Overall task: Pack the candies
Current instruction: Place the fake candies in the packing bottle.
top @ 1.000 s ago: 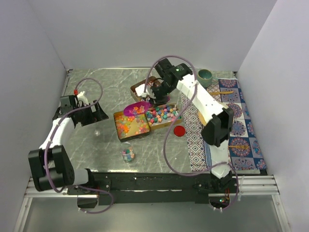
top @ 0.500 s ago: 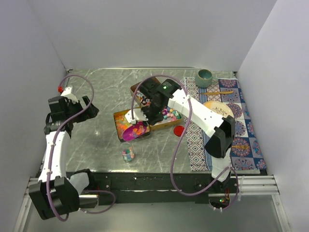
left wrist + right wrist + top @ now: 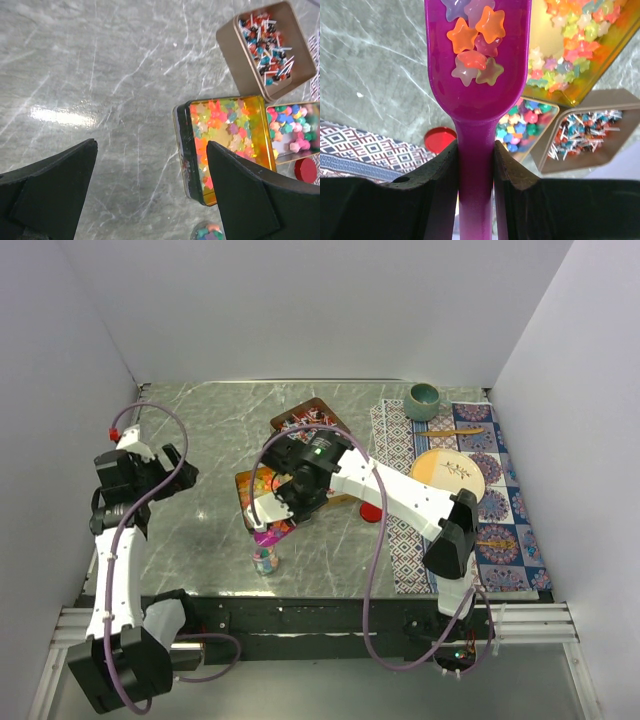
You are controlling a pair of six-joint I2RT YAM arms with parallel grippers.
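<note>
- The right gripper (image 3: 476, 150) was clamped on the handle of a purple plastic scoop (image 3: 476, 85), seen at centre frame in the right wrist view. Its bowl carried a few star-shaped jelly candies (image 3: 472, 47) in orange, red and pale tones.
- In the overhead view, the scoop sat just above a small clear jar (image 3: 264, 560) at lower centre, which held multicoloured sweets.
- The left gripper (image 3: 151, 145) stood with its jaws wide apart and empty at the left of the overhead frame, over the grey marble tabletop (image 3: 100, 75).
- At the right of the left wrist view was a gold rectangular tin (image 3: 181, 145) of star jellies (image 3: 220, 130), with bright knobbly candies (image 3: 290, 127) in a tray just beside it.
- In the upper right corner, a tan box (image 3: 234, 52) held small lollipops.
- A flat round red lid (image 3: 306, 170) lay at the right edge.
</note>
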